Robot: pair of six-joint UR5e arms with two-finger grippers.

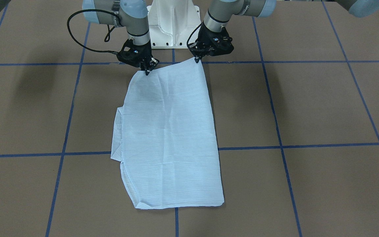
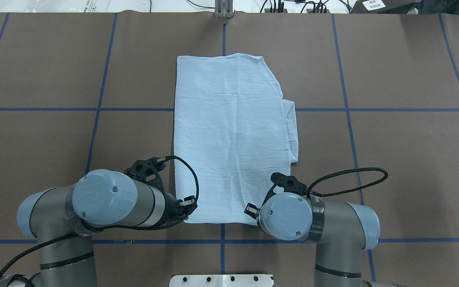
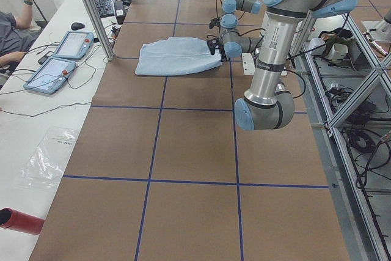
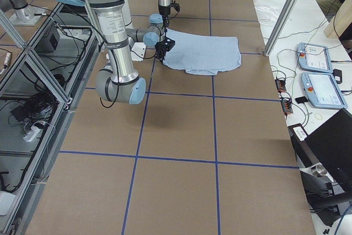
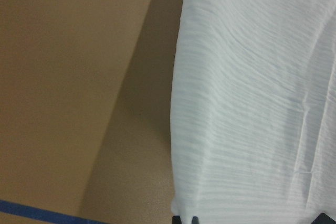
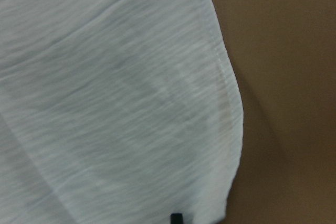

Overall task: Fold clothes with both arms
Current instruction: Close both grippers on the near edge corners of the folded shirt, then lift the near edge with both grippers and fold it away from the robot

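**A:** Nearest the overhead lens?

**B:** Arms, two. Left arm (image 2: pixel 106 197) and right arm (image 2: pixel 289 215). Each is bent at the elbow, with the forearm low and turned inward and the wrist angled down to the surface (image 1: pixel 308 105).

**A:** End effectors?

**B:** Two, black, two-fingered. Left end effector (image 1: pixel 196 60): fingers drawn together, pinching one corner of the shirt (image 1: pixel 168 131). Right end effector (image 1: pixel 147 70): likewise narrowed onto the other corner of the same edge.

**A:** Fabric items?

**B:** One. Light blue, finely striped, folded to a long rectangle and lying flat except for the corner held up by the left end effector. It begins at the fingertips and stretches straight away from both end effectors. A folded layer juts out along the right end effector's side, well beyond it.

**A:** Other entries?

**B:** Blue tape lines (image 1: pixel 308 62), gridding the surface. One white pedestal base (image 1: pixel 173 23), behind the end effectors.
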